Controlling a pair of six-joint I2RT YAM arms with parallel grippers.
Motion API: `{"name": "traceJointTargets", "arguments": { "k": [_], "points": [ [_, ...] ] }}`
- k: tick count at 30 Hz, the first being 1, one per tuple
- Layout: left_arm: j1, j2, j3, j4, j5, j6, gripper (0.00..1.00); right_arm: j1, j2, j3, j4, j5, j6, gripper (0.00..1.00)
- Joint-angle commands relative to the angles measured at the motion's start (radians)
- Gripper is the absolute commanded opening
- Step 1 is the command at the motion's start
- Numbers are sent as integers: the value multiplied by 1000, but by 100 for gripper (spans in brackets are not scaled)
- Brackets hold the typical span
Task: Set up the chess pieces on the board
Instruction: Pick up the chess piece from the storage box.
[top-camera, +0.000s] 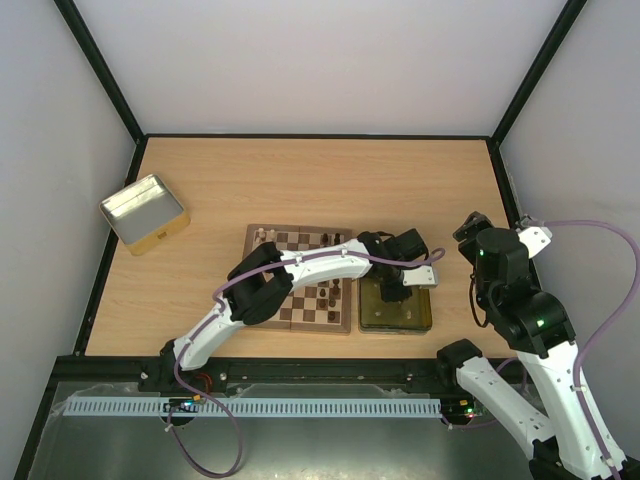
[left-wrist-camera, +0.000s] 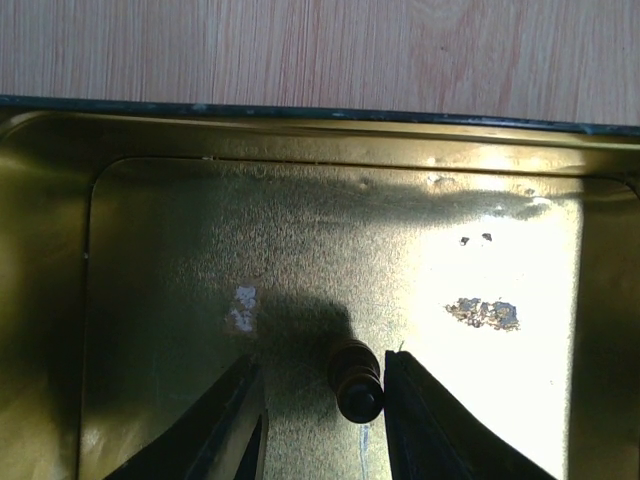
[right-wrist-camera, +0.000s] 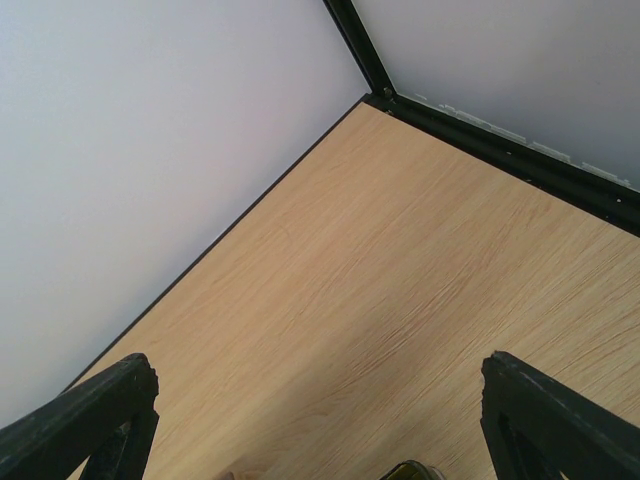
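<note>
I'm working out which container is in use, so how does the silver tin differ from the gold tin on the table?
The silver tin sits far left, apart and turned at an angle. The gold tin lies square beside the board, on its right. The left end effector reaches into the gold tin with a dark chess piece between its open fingers, while no arm is near the silver tin. Both are shallow, lidless, rectangular metal tins.

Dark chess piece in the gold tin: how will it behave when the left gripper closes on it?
The dark chess piece seems to stand upright; its turned round body will probably slide or tip on the smooth tin. It sits beside one finger of the open left gripper, so closing may nudge it sideways.
</note>
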Motion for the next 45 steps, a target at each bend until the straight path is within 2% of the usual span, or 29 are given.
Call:
{"name": "traceJointTargets", "arguments": {
  "k": [1,10,15,21,25,33,38,45],
  "points": [
    [0,22,27,-23,10,12,32,-4,2,18,-28,27,-3,85],
    [-1,27,25,-28,20,12,22,-4,3,1,-18,20,-2,85],
    [-1,32,18,-34,20,14,21,-4,3,-4,-9,20,-3,85],
    [0,22,15,-34,22,12,5,-4,0,-21,-1,15,-1,85],
    [-1,-5,15,-39,11,12,2,-4,1,-30,7,8,-1,85],
    [-1,-115,12,-94,0,13,2,-4,-1,-40,22,10,-6,85],
    [-1,-243,-96,-106,-22,14,2,-4,-2,-56,34,0,-6,85],
    [13,-483,-339,-97,-71,22,2,-4,12,-89,64,-16,-4,85]
  ]
}}
